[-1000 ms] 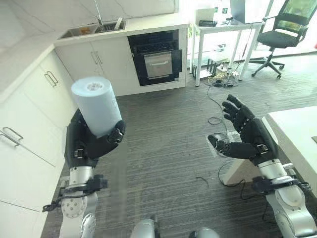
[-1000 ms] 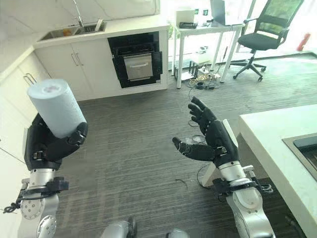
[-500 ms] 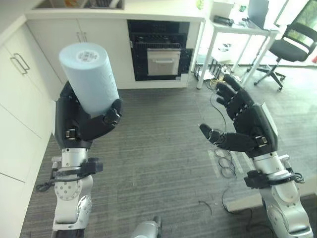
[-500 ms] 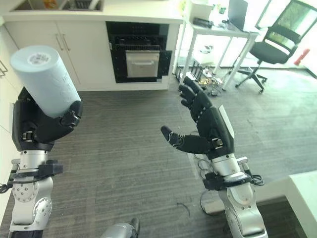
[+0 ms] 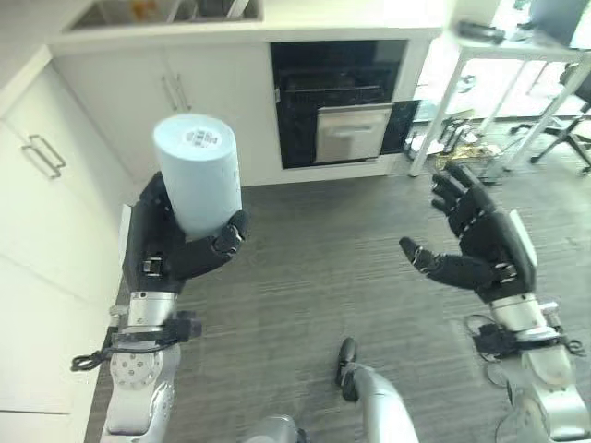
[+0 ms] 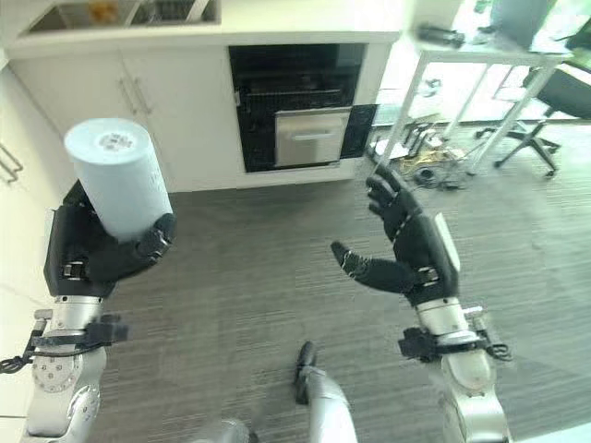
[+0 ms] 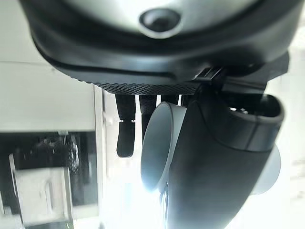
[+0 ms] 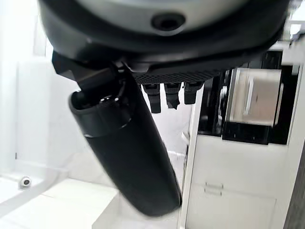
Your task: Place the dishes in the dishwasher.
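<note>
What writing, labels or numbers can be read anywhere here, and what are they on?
None can be read.
Pale blue cylindrical cup, held upside down in the left hand: small dark marks on its white top, too small to read.
Black built-in dishwasher under the counter: no legible label.
Right hand, open and holding nothing: no print visible.

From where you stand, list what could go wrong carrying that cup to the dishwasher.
1. The left hand grips only the base of the tall blue cup, which is upside down and leaning a little; a jolt while walking could tip it out.
2. The right hand is open and apart from the cup, so nothing steadies it.
3. The dishwasher is across the floor, its rack looks only partly out, and cables lie near it.
</note>
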